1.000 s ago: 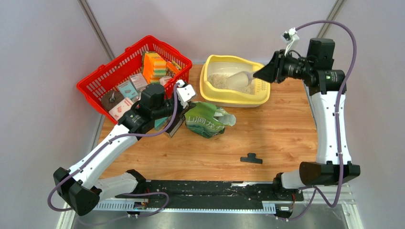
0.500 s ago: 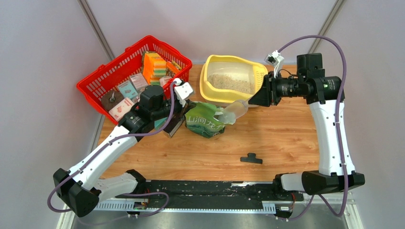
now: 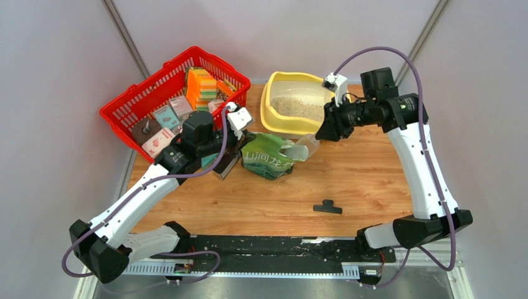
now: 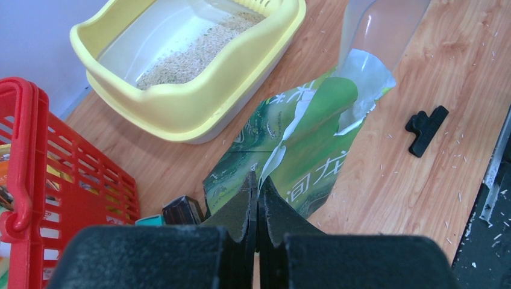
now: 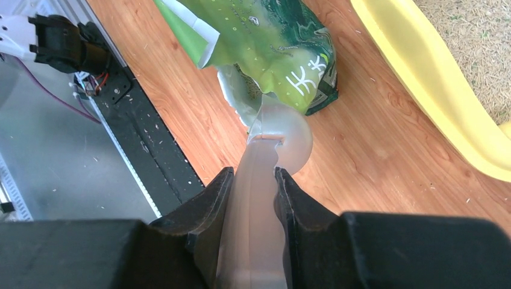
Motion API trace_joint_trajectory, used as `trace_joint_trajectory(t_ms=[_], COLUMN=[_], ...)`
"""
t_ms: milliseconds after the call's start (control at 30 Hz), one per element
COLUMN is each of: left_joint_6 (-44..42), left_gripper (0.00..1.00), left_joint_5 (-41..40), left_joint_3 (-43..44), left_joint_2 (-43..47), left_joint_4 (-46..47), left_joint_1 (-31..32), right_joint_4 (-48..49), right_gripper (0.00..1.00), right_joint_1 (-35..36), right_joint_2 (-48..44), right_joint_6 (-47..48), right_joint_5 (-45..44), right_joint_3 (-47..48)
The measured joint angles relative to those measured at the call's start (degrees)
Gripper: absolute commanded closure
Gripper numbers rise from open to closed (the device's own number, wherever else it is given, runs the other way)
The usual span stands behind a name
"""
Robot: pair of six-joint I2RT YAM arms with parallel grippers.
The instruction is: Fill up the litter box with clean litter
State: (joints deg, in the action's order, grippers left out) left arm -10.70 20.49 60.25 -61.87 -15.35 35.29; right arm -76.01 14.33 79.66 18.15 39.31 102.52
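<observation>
The pale yellow litter box (image 3: 279, 124) stands at the back of the table with a layer of beige clean litter (image 3: 300, 108) in its white basin. In front of it lies a green printed bag (image 3: 266, 161), mouth facing right. My left gripper (image 3: 240, 147) is shut on the bag's left edge (image 4: 283, 150), the white lining pinched between its fingertips (image 4: 248, 192). My right gripper (image 5: 253, 174) is shut on the handle of a translucent scoop (image 5: 283, 137). The scoop bowl (image 3: 305, 147) sits at the bag's torn mouth, just in front of the litter box rim (image 5: 422, 72).
A red mesh basket (image 3: 134, 106) with sponges and small boxes stands at the back left. A black clip (image 3: 327, 207) lies near the front centre. Loose granules are scattered on the wood and the black rail (image 3: 268, 246). A dark box (image 4: 181, 211) sits beside the left fingers.
The right arm has swung the scoop from over the litter box forward and left, down to the bag's mouth. The left gripper and bag have stayed put.
</observation>
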Motion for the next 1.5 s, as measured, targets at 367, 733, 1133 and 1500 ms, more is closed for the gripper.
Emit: trace_joint_trajectory(t_ms=[367,733,1133,1500], left_joint_6=[3.91,6.99,6.23,5.64], left_gripper=[1.0,1.0,1.0,1.0], left_joint_5=[-0.28,-1.6,-0.39,3.89], left_joint_3=[0.13,2.05,2.05,2.91], left_joint_2=[0.0,-0.92,-1.14,-3.85], left_joint_4=[0.55,-0.76,-0.24,1.81], left_joint_1=[-0.02,-0.02,0.24,0.24], right_joint_4=[11.45,18.51,19.3,18.73], right_gripper=[1.0,1.0,1.0,1.0], right_joint_1=[5.77,14.21,16.28,17.4], right_joint_2=[0.9,7.78,9.07,6.49], right_joint_6=[-12.02,-25.35,-27.74,-27.15], right_joint_5=[-8.46,-23.32,-34.91,-38.27], right_joint_3=[-3.41,-5.03,-6.73,-8.83])
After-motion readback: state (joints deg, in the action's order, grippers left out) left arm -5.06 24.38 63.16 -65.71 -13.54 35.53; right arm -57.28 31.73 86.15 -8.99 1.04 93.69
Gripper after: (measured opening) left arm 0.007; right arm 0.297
